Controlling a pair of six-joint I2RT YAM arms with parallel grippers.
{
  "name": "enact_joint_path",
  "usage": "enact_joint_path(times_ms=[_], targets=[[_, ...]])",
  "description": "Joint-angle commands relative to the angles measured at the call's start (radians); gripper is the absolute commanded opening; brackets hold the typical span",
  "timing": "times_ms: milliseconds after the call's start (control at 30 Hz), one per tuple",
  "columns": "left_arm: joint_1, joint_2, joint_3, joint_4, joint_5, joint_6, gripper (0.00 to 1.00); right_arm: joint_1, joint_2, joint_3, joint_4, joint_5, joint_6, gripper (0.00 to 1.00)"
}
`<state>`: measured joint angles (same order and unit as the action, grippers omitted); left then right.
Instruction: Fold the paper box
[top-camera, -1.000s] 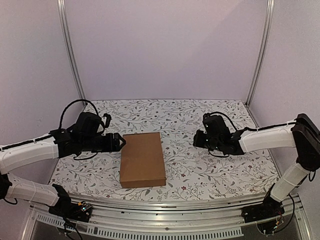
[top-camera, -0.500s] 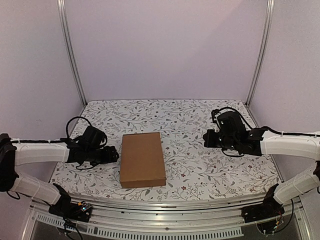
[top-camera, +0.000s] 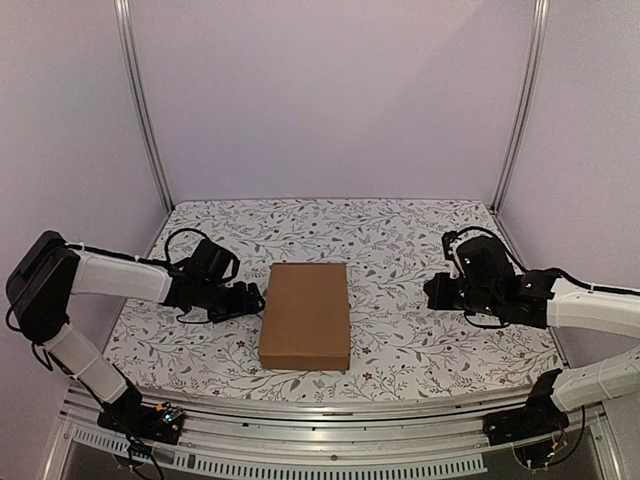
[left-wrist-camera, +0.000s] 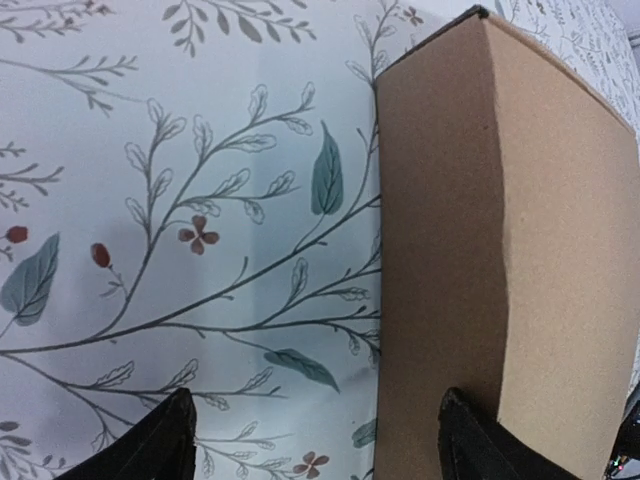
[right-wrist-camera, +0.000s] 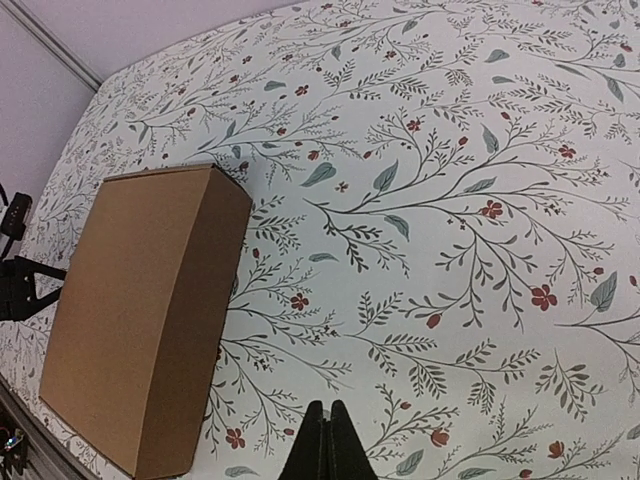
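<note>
two arms: both are reaching in low over the table (top-camera: 400, 240), one from each side, and the paper box (top-camera: 305, 315) is lying between them.
paper box: it is lying closed and flat on the flowered cloth of the table, a little left of the middle, with its long sides running away from the arm bases.
left hand (top-camera: 250, 298): it is standing wide open just beside the left long wall of the box, and it is holding nothing.
left wrist view: the brown side wall of the box (left-wrist-camera: 500, 230) is filling the right half. one dark fingertip (left-wrist-camera: 150, 445) is sitting over the cloth and the other is sitting in front of the wall. whether it is touching the cardboard i cannot tell.
right hand (top-camera: 432, 292): it is fully closed, the two fingers pressing together with nothing between them. it is hanging well apart from the box, on its right.
right wrist view: the closed fingers (right-wrist-camera: 312, 450) are pointing up the view, with the box (right-wrist-camera: 150, 310) off to their left, and bare cloth is lying between.
</note>
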<state>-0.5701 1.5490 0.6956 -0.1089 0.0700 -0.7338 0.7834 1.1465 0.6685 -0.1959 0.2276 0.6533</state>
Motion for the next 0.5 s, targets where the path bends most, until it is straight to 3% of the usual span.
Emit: enact_joint_path(times_ms=[0,133,367,467], targets=[[-0.002,0.072,0.099,0.038,0.089,0.008,0.82,0.003,-0.085,-0.033,-0.080,0.026,0.018,0.00],[-0.029,0.147,0.192,0.038,0.127,0.012,0.82,0.001,-0.148,-0.031,-0.160,0.063,0.014,0.02],[-0.069,0.214,0.287,0.007,0.136,0.027,0.82,0.002,-0.271,-0.018,-0.279,0.136,-0.019,0.17],[-0.067,0.193,0.298,-0.030,0.113,0.048,0.83,0.001,-0.298,0.010,-0.326,0.154,-0.042,0.34]])
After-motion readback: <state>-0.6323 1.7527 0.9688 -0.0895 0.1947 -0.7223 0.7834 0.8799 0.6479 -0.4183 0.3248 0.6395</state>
